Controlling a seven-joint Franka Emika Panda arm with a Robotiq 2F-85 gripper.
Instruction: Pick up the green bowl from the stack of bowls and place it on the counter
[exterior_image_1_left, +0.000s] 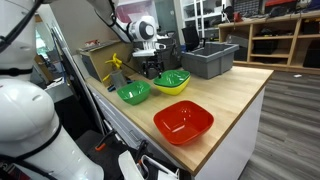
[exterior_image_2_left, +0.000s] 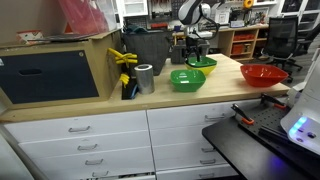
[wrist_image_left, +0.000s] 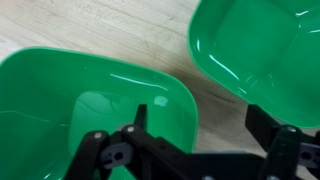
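Far out from the hand (wrist_image_left: 198, 118), near a dark-fronted cabinet (exterior_image_2_left: 50, 70), we note a metal can (exterior_image_2_left: 145, 78) standing upright on the counter (exterior_image_2_left: 90, 104).

Next, close to the hand and lower, a smaller green bowl (exterior_image_2_left: 187, 79) sits alone on the wood, open side up.

Just below the hand comes the stack of bowls (exterior_image_2_left: 201, 66). A yellow bowl (exterior_image_1_left: 176, 90) is outermost, and the green bowl (exterior_image_1_left: 170, 79) is nested on top inside it, not lifted. Anything between those two is hidden from us.

Past the hand and well apart, a red bowl (exterior_image_2_left: 264, 74) rests by itself near the counter's end. In an exterior view a grey bin (exterior_image_1_left: 210, 60) stands beyond the hand, behind the stack.

Hand: fingers (wrist_image_left: 140, 118) spread wide, nothing between them, hovering over the bowls. We see no contact.

In the wrist view both green bowls show, with a strip of bare counter between them. One finger hangs over the inside of the nearer bowl, close to its rim. The other finger hangs beside the rim of the second bowl. From that view we cannot tell which bowl is the stacked one.
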